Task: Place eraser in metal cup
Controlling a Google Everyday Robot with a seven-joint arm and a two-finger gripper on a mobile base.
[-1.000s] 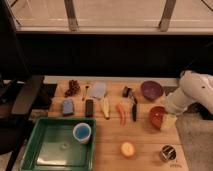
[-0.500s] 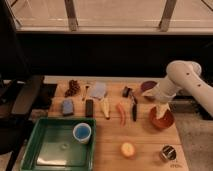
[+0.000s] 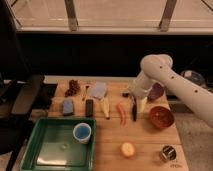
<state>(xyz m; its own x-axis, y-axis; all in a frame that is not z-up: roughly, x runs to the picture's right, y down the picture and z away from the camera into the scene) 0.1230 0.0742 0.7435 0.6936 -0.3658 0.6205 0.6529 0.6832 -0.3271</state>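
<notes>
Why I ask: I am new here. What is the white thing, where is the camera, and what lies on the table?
The white thing is a robot's arm, reaching in from the right. At its end is the gripper, its two-finger grasping part; it hangs open near the purple bowl and holds nothing. This single picture comes from a camera looking down on the wooden table from its front. On the table lie a black eraser, a blue-grey sponge, a red bowl, a green tray with a blue cup in it, and, at the front right corner, a metal cup. The eraser is meant for that cup but is not yet in it.
</notes>
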